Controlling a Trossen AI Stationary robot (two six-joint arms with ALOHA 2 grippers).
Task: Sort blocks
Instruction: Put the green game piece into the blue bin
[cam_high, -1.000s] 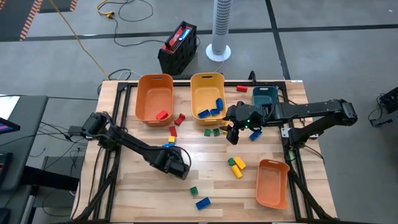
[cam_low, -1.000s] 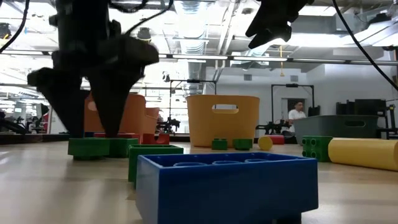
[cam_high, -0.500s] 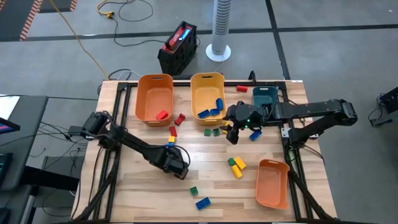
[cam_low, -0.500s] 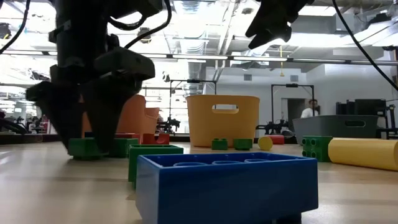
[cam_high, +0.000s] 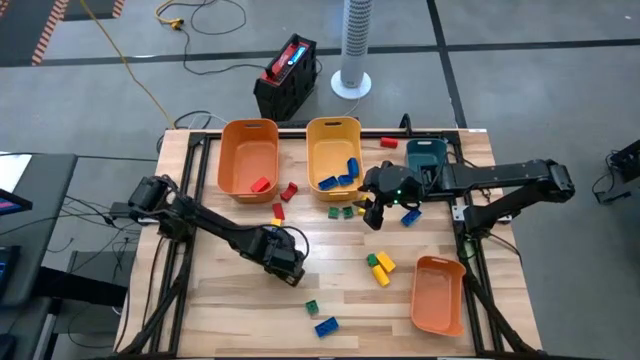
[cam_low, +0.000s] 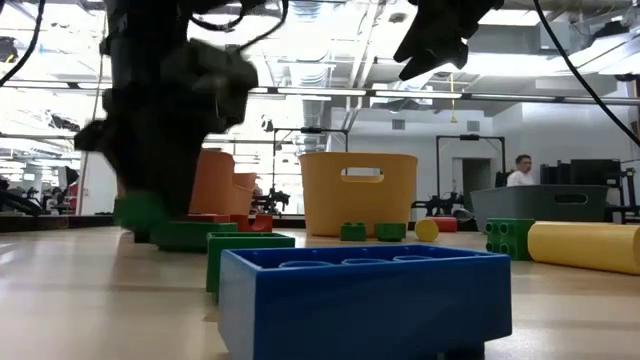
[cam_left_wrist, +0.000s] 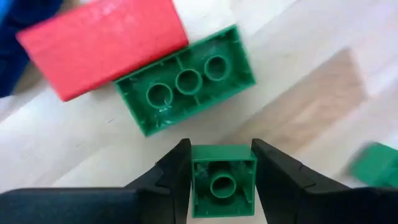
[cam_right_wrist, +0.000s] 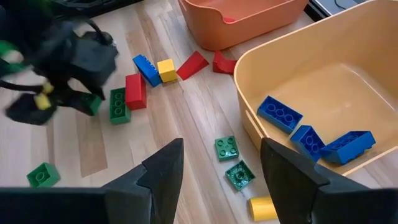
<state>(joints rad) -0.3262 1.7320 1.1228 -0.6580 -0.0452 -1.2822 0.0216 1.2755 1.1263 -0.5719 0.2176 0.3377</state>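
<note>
My left gripper (cam_high: 283, 262) is shut on a small green block (cam_left_wrist: 222, 180), low over the table's middle left; it also shows in the low view (cam_low: 150, 205). Beside it on the table lie a long green block (cam_left_wrist: 186, 81), hollow side up, and a red block (cam_left_wrist: 102, 43). My right gripper (cam_high: 375, 214) is open and empty, above the table in front of the yellow bin (cam_high: 334, 128); its fingers show apart in the right wrist view (cam_right_wrist: 221, 168). Loose blocks lie near the front: one green (cam_high: 311, 307), one blue (cam_high: 326, 326), and a yellow-and-green cluster (cam_high: 380, 267). My left gripper pinches the small green block by two opposite sides (cam_left_wrist: 198, 180) between its two fingers. The fingers come from above, pointing down. The block's hollow side faces up toward the wrist. In the low view the block (cam_low: 140, 212) sits slightly above the table.
An orange bin (cam_high: 248, 128) with a red block stands far left, and the yellow bin holds blue blocks. There is a teal bin (cam_high: 427, 155) at the far right and an orange bin (cam_high: 438, 293) at the near right. Red blocks (cam_high: 288, 190) and green blocks (cam_high: 340, 212) lie before the bins. A person (cam_low: 520, 170) stands in the room behind.
My left gripper, which stood open astride the green blocks, has closed on the small green block. It has raised the block slightly. The long green block has stayed on the table. My right arm has kept still.
</note>
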